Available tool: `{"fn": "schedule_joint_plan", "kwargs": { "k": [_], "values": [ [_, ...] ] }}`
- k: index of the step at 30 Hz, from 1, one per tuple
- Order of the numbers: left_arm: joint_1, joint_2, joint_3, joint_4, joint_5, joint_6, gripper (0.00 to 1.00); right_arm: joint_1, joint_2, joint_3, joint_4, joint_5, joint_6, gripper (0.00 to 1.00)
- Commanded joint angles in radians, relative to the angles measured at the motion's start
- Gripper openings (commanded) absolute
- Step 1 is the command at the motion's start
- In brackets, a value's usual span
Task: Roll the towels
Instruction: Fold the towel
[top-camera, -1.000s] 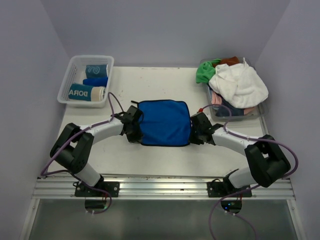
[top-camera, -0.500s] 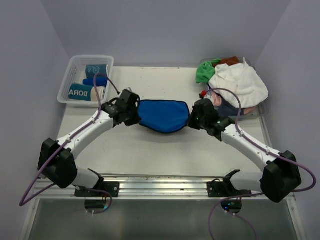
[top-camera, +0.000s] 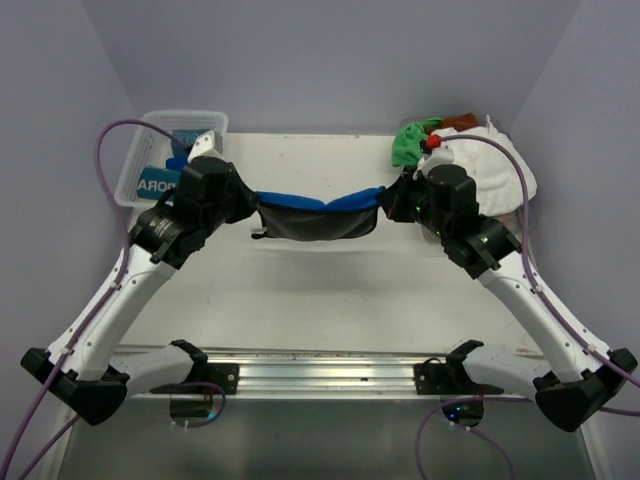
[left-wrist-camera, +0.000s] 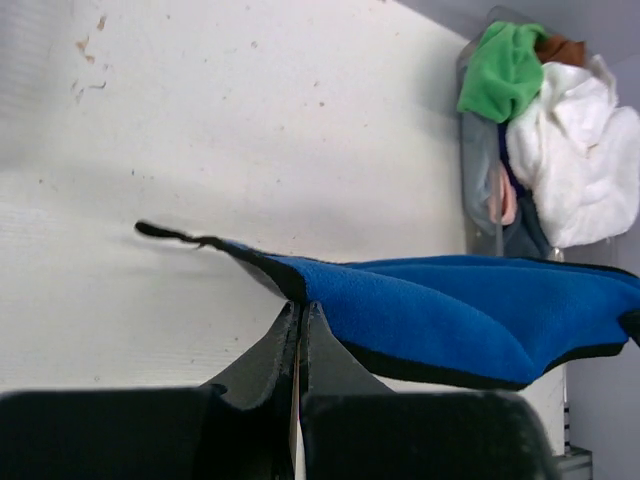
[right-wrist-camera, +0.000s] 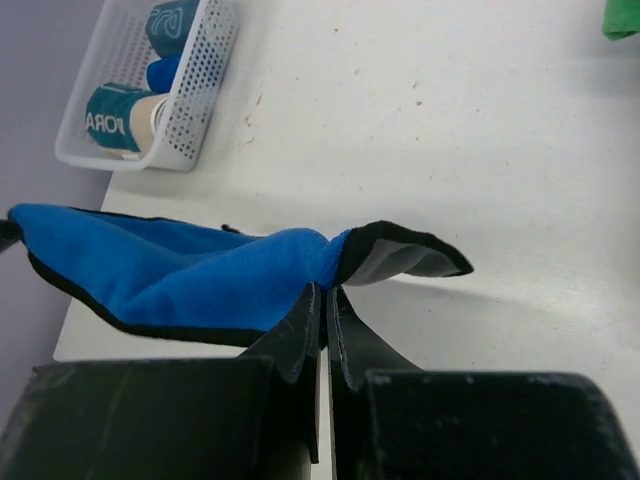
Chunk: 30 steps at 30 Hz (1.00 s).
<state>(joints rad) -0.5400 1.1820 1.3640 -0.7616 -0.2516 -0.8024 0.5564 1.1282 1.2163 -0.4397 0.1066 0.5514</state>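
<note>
Clamped tight on fleecy blue towel (top-camera: 315, 218), black-hemmed, slung hammock-like over matte table (top-camera: 320, 290): left gripper (left-wrist-camera: 300, 306) at 9 o'clock corner, right gripper (right-wrist-camera: 325, 290) at 3 o'clock.

White arms (top-camera: 130, 292) w/ blk joints (top-camera: 572, 398), purple cables (top-camera: 128, 122).

The blue towel (left-wrist-camera: 450, 310) is royal blue with a black edge. The rolled towel (right-wrist-camera: 115, 120) is teal and beige with white lettering, and its basket (right-wrist-camera: 195, 100) is white perforated mesh. Beside the green towel (left-wrist-camera: 505, 70) are a white towel (left-wrist-camera: 580, 170) and a brown cloth (left-wrist-camera: 563, 48). The table (left-wrist-camera: 250, 120) is cream.
</note>
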Motion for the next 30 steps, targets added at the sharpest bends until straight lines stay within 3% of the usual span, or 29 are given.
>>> {"fn": "schedule_joint_plan", "kwargs": {
  "k": [1,11,18,21,25,30],
  "values": [
    [-0.003,-0.108,0.033,-0.010,-0.031,0.031,0.00,0.004,-0.090,0.049,-0.073,-0.042,-0.065,0.00],
    [-0.003,-0.344,0.017,-0.030,0.119,0.017,0.00,0.005,-0.295,0.114,-0.214,-0.206,-0.062,0.00],
    [-0.002,-0.387,0.047,-0.048,0.170,-0.020,0.00,0.004,-0.364,0.138,-0.309,-0.159,0.030,0.00],
    [-0.002,-0.349,0.050,-0.053,0.158,-0.047,0.00,0.004,-0.332,0.126,-0.356,-0.070,0.064,0.00],
    [0.000,-0.179,0.063,-0.065,0.115,-0.049,0.00,0.005,-0.217,0.077,-0.363,0.057,0.061,0.00],
    [0.113,0.039,-0.006,0.040,0.230,0.031,0.00,-0.004,0.083,0.046,-0.232,0.125,-0.013,0.00]
  ]
}}
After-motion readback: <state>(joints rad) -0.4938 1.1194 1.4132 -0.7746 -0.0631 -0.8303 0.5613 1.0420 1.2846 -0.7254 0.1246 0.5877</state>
